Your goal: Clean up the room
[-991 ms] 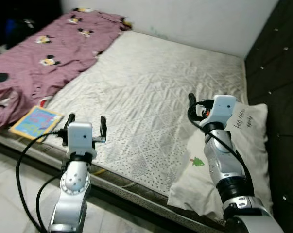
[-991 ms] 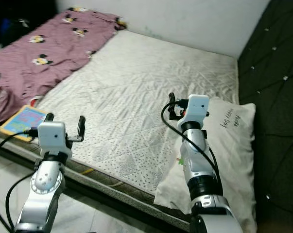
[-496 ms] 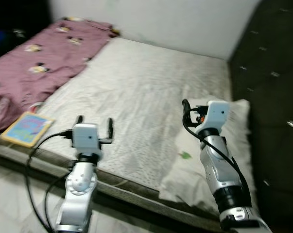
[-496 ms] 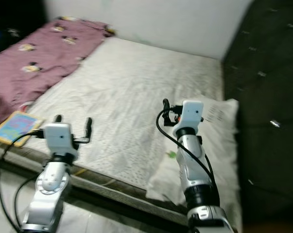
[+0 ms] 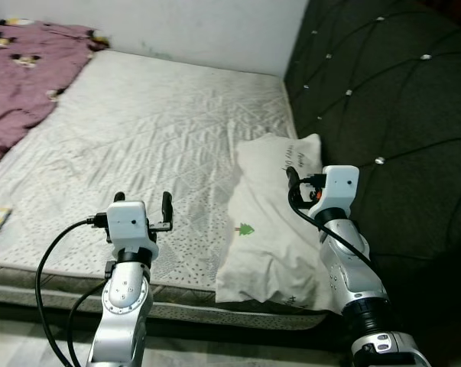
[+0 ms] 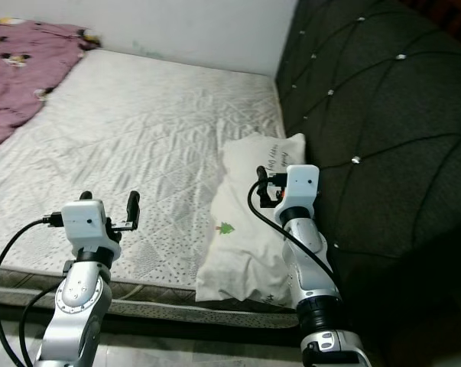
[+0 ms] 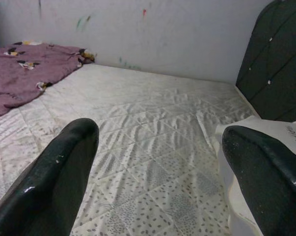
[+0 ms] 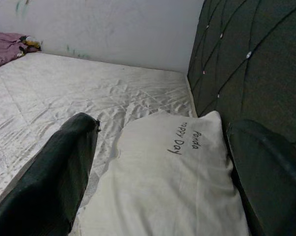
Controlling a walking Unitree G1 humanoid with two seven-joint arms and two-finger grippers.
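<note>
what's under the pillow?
The white pillow lies on the quilted mattress, against the dark headboard. Anything beneath it is covered.

pillow (image 6: 249,229) on mattress (image 6: 138,130) — by headboard (image 6: 368,115); purple blanket (image 6: 16,61) far-left

The one thing I can read is handwriting-style dark lettering on the white pillow (image 8: 172,187) that lies at the head of the mattress, beside the dark tufted headboard. My right wrist view shows two short slanted lines, "Panda" over "Day", with some letters before "Day" that I cannot make out, perhaps "ppy". In the head views the same writing (image 5: 293,160) is too small to read. Lower on the pillow a small green tree motif (image 5: 245,228) carries no letters.
</note>
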